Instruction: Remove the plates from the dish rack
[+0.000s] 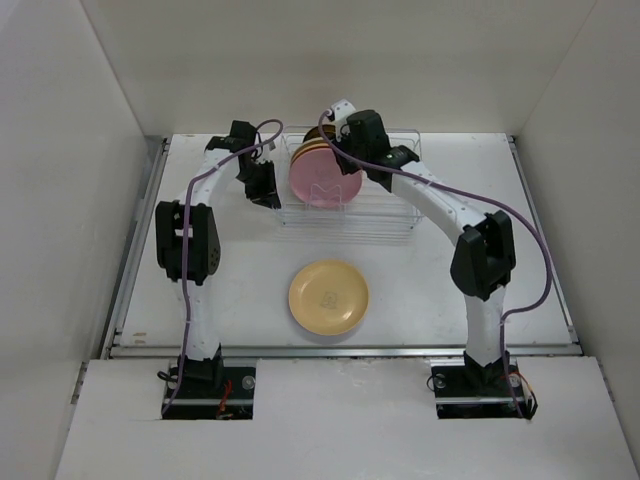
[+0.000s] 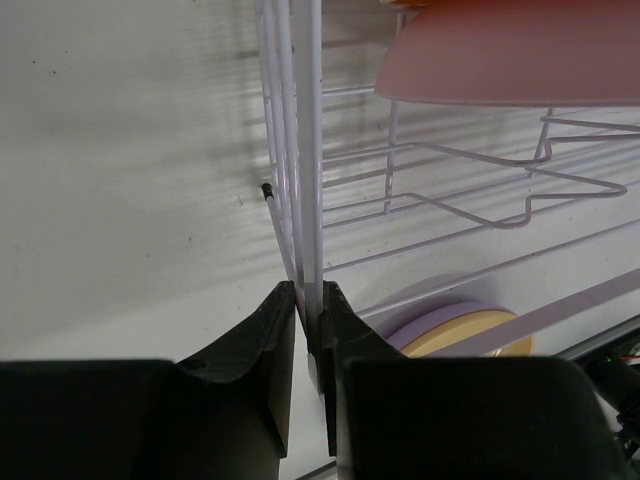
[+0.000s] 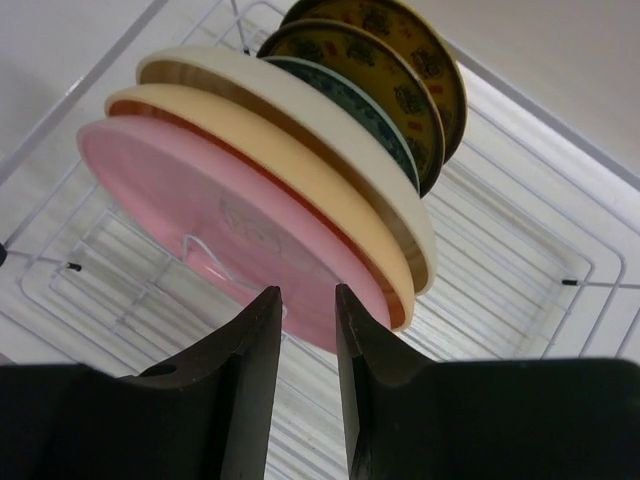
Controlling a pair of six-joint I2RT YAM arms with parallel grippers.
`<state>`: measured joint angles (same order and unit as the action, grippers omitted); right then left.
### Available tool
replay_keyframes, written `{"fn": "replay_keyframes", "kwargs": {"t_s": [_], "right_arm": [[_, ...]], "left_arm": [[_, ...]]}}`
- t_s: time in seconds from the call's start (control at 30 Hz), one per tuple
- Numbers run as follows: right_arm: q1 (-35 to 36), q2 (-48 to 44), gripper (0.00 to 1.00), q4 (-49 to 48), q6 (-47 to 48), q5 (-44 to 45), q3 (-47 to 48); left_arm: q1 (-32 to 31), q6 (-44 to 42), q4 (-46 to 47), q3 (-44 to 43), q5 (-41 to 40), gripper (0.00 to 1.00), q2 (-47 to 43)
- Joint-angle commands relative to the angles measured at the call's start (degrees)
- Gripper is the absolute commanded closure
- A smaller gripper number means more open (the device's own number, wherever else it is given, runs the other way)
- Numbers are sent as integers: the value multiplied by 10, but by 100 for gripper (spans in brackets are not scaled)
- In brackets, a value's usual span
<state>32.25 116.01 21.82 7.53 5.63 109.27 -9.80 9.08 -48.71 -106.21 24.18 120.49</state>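
The wire dish rack stands at the back middle of the table. Several plates stand on edge in its left part: a pink one in front, then yellow, cream, teal-patterned and brown-and-yellow ones. My left gripper is shut on the rack's left end wire. My right gripper is open just above the pink plate's rim; its jaws are narrowly apart with the rim showing between them. A yellow plate lies on a lavender one on the table.
The table has white walls at the left, back and right. The rack's right half holds no plates. The stacked plates lie between the two arm bases, in front of the rack. Purple cables run along both arms.
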Motion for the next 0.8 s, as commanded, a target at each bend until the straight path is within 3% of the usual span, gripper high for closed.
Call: {"fn": "replay_keyframes", "kwargs": {"t_s": [0.0, 0.27, 0.33, 0.37, 0.4, 0.5, 0.6, 0.7, 0.77], "right_arm": [[-2, 23, 66, -8, 8, 8, 37], [-7, 47, 65, -3, 13, 8, 65], [-7, 47, 59, 9, 13, 7, 77], [-7, 34, 53, 15, 13, -2, 77], [-7, 23, 32, 15, 19, -14, 72], [-7, -22, 11, 15, 24, -68, 53], [-12, -41, 9, 15, 30, -103, 47], [-19, -33, 10, 20, 30, -108, 52], [-24, -21, 16, 20, 30, -108, 70]], "left_arm": [[-9, 54, -63, 31, 39, 100, -12], [-9, 35, -82, -13, 27, 100, 8], [-9, 29, -88, -19, 27, 100, 8], [-9, 29, -88, -24, 27, 100, 8], [-9, 22, -93, -24, 22, 100, 8], [-9, 8, -100, -45, 22, 98, 19], [-9, -7, -113, -71, 22, 89, 25], [-9, -13, -118, -83, 16, 88, 25], [-9, -20, -124, -90, 16, 88, 30]]}}
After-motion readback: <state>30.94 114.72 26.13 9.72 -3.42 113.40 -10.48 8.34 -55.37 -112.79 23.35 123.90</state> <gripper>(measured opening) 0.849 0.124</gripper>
